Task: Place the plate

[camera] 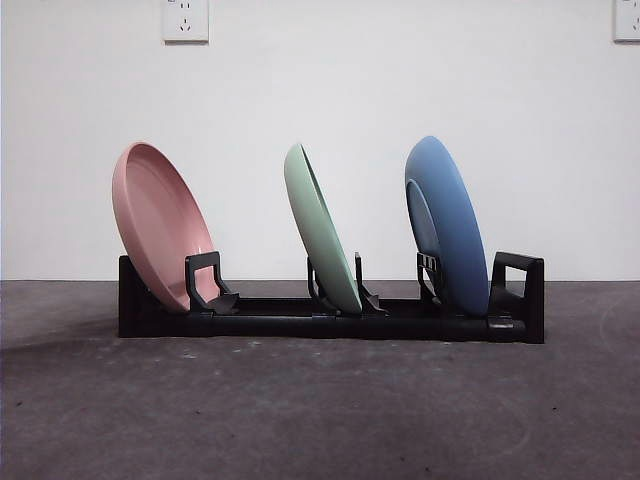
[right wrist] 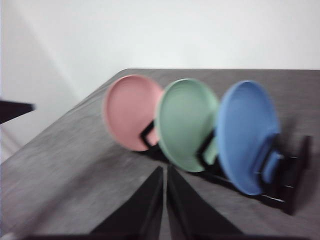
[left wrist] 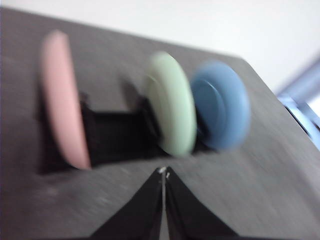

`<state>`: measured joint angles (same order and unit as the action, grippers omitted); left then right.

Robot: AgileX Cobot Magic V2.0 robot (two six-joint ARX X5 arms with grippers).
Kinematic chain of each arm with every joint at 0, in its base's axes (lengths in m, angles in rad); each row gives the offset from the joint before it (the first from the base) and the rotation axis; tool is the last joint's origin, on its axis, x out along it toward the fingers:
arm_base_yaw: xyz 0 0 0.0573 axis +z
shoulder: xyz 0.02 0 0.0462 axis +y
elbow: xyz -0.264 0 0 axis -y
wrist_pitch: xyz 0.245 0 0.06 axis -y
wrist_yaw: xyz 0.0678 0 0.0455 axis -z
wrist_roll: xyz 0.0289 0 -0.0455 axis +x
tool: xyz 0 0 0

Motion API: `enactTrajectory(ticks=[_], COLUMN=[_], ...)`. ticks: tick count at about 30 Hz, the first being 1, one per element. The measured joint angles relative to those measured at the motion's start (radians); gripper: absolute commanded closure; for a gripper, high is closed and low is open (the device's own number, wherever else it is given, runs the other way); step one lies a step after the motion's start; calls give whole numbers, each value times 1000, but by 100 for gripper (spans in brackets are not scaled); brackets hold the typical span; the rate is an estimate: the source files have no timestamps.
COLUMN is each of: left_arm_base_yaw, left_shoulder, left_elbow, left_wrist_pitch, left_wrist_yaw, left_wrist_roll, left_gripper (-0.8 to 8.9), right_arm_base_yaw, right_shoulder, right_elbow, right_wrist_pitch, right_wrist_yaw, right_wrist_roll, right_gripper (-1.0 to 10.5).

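All three plates already stand on edge in the black slotted plastic rack: the pink round plate at one end, the pale green round plate mid-rack, the blue round plate at the other end. Left tool and right tool hang clenched and empty, well apart from the rack, which lies ahead of both. The dark grey bench meets a plain white wall.

Front sharp, evenly lit; wrist views seemingly motion-blurred.
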<state>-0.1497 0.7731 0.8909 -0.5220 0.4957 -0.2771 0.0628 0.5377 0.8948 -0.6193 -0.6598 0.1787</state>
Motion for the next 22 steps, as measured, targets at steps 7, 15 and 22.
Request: enactTrajectory(ticks=[7, 15, 22], left_arm_base_yaw=[-71, -84, -84], left_shoulder=[53, 49, 49], left_elbow=[56, 56, 56], left_wrist_pitch=[-69, -66, -65], left_wrist_yaw=[148, 152, 152], left_wrist_roll=[67, 76, 76], left_gripper=[804, 774, 425], right_arm_base_yaw=[32, 37, 37], right_shoulder=[52, 42, 44], right_elbow=[17, 17, 17], right_wrist_pitch=[-10, -14, -17], right_wrist_yaw=[-71, -73, -68], right_wrist_roll=[-19, -22, -25], right_gripper=[935, 850, 439])
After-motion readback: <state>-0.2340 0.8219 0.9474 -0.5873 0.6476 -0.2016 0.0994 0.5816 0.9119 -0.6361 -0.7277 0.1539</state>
